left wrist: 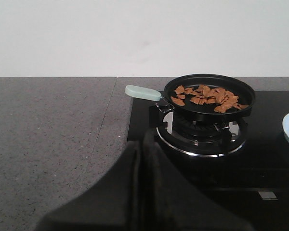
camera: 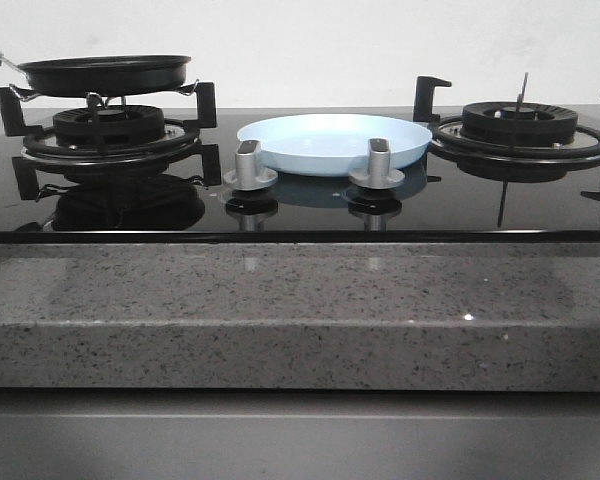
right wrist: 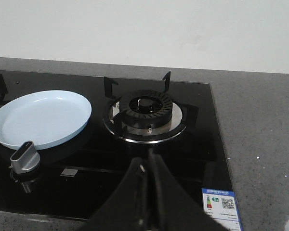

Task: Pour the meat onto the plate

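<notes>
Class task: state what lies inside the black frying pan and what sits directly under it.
Inside the frying pan lies the meat, orange-brown pieces. Under it sits the left burner; the burner's centre is hidden by the pan.

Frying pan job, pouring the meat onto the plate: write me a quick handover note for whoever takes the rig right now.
Left end effector: shut, empty, back from the left burner.
Right end effector: shut, empty, in front of the right burner.
Meat: all in the black frying pan on the left burner; pale handle points away from the plate.
Plate: pale blue, empty, between the burners behind the two knobs.
Done: nothing.
Left: grasp the handle, lift the pan, tip the meat onto the plate.
</notes>
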Robot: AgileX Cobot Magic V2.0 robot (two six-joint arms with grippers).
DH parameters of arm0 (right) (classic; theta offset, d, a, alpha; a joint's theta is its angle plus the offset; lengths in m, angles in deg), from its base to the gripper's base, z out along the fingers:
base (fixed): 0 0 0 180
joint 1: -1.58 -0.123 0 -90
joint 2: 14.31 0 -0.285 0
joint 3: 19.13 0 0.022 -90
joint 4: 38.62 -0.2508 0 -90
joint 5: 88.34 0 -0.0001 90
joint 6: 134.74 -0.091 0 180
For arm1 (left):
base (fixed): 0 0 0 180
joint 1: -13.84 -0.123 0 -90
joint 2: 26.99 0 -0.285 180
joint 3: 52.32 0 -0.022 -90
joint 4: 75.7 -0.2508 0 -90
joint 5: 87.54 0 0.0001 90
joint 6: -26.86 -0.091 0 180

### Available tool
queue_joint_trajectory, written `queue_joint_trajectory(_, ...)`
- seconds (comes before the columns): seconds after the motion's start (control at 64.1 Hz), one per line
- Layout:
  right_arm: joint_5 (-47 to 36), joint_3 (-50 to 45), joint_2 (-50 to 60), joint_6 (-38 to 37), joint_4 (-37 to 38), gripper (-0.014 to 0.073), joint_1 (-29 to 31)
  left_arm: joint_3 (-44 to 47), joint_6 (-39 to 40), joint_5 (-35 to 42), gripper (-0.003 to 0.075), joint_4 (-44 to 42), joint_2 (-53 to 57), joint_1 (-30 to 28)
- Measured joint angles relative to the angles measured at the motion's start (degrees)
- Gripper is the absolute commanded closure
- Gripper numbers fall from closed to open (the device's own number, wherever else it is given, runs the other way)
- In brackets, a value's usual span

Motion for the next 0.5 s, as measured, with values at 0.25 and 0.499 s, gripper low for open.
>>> queue_joint_trajectory(0.25,0.2,0.1,0.0,0.0,0.0,0.0022,0.0,0.0,0.0,0.0,0.0108,0.0,0.0,0.0)
queue_joint_trajectory(0.499,0.3,0.1,0.0,0.0,0.1,-0.0017,0.0,0.0,0.0,0.0,0.0104,0.0,0.0,0.0)
